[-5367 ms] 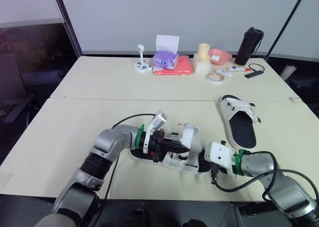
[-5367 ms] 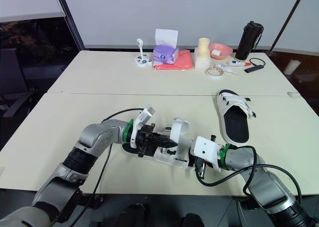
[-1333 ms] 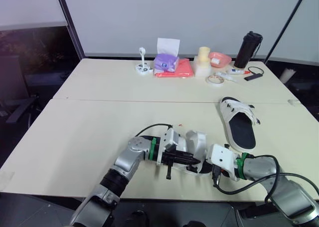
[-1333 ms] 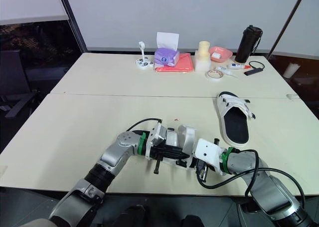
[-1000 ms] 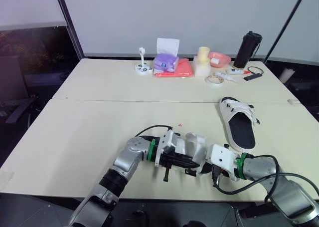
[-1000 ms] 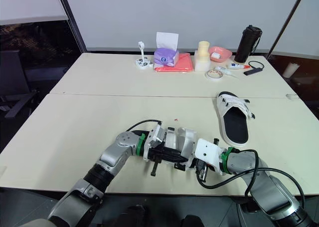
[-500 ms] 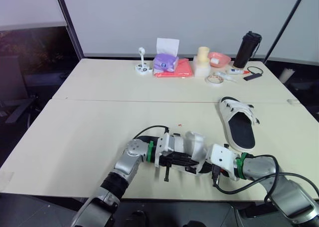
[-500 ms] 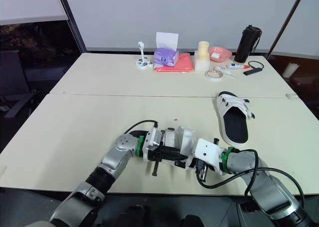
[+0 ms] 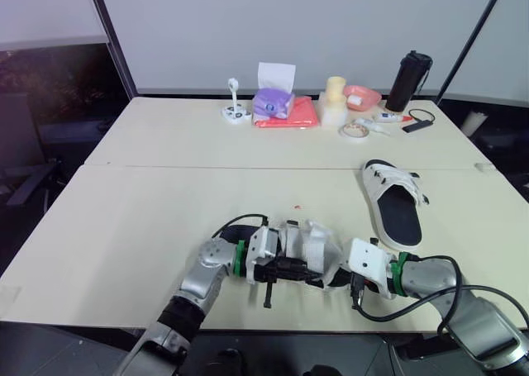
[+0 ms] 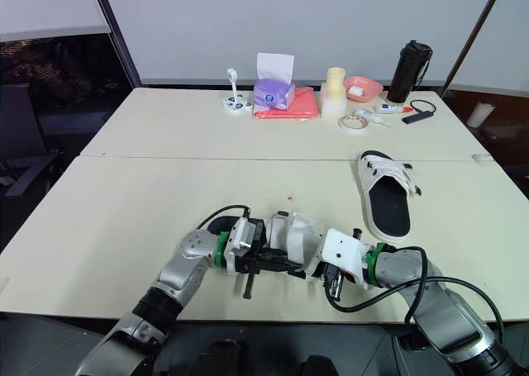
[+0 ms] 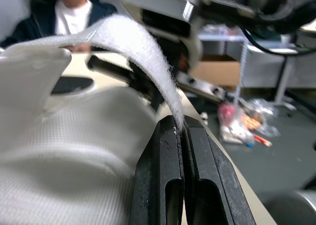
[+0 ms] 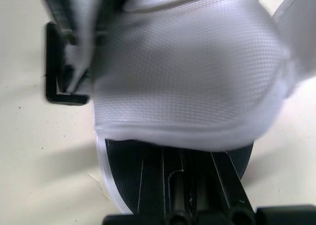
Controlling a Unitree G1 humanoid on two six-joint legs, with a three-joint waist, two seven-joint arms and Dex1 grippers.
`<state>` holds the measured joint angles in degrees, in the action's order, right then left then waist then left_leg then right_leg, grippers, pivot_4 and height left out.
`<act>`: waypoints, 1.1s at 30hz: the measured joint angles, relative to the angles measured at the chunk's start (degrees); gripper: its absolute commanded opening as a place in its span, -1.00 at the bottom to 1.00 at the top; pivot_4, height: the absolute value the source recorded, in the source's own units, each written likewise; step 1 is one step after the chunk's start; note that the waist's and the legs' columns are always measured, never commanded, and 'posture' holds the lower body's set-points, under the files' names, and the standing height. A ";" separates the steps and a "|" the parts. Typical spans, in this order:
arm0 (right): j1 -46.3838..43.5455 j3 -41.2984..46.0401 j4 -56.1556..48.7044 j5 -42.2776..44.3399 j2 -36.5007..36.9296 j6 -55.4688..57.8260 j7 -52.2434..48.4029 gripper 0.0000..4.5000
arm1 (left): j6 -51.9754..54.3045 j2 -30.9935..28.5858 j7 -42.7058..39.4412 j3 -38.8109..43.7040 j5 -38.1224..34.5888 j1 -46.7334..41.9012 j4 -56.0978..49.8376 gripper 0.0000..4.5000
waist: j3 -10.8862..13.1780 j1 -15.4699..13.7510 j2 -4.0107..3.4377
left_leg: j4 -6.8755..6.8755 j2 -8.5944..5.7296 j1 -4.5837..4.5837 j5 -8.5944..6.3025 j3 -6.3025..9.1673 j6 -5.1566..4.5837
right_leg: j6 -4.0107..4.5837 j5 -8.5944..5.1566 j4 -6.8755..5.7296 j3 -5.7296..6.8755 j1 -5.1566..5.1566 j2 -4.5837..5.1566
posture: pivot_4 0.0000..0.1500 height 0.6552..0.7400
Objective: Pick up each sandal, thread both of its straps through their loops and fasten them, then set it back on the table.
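Note:
A white sandal with a black sole lies near the table's front edge, between my two grippers. My left gripper is at its left side, shut on a white fuzzy strap that arches from the sandal's upper down into the pinched fingers. My right gripper is at the sandal's right end, shut on nothing, its fingers resting on the black sole with its white rim, under the mesh upper. The second sandal lies flat at the right, apart from both arms.
Along the table's back edge stand a purple tissue box, a red cloth, a tape roll, a pink bowl and a black bottle. The front edge runs just below my grippers. A seated person shows behind.
My left gripper has moved down and turned with the strap, and the upright strap has come down lower over the sandal. The right arm has stayed in place.

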<state>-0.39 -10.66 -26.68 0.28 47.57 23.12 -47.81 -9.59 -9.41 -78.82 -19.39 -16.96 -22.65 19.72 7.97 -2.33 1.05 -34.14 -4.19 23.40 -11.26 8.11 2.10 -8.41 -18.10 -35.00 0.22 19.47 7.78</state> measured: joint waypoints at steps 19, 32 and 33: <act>-0.60 0.12 1.35 -0.11 0.22 -0.04 -0.18 -1.00 | -15.36 2.22 2.63 -1.82 5.12 -4.60 8.93 -0.98 | 0.02 -0.34 0.08 | -0.09 0.01 0.04 -0.06 -0.05 0.10 | 0.01 -0.02 0.08 -0.01 -0.15 0.09 | 1.00 1.00; -0.73 0.02 1.35 -0.03 0.11 -0.22 -0.51 -1.00 | -5.43 -0.85 -0.91 -4.42 5.54 -10.29 6.87 -0.75 | 0.01 -0.07 0.13 | -0.09 0.02 0.05 -0.06 -0.06 0.09 | 0.00 -0.02 0.13 0.00 -0.14 0.09 | 1.00 1.00; -0.73 0.02 1.35 -0.03 0.05 -0.22 -0.51 -1.00 | -4.43 -1.07 -0.90 -4.42 5.54 -10.27 6.62 -0.60 | 0.01 -0.06 0.13 | -0.09 0.02 0.05 -0.06 -0.06 0.09 | 0.00 -0.02 0.13 0.00 -0.14 0.09 | 1.00 1.00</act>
<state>-1.12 -10.64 -25.34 0.25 47.62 22.90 -48.32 -14.02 -10.48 -79.71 -23.81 -11.41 -32.92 26.34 7.98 -2.39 1.18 -34.23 -4.17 23.45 -11.32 8.05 2.20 -8.42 -18.12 -34.86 0.22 19.33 7.86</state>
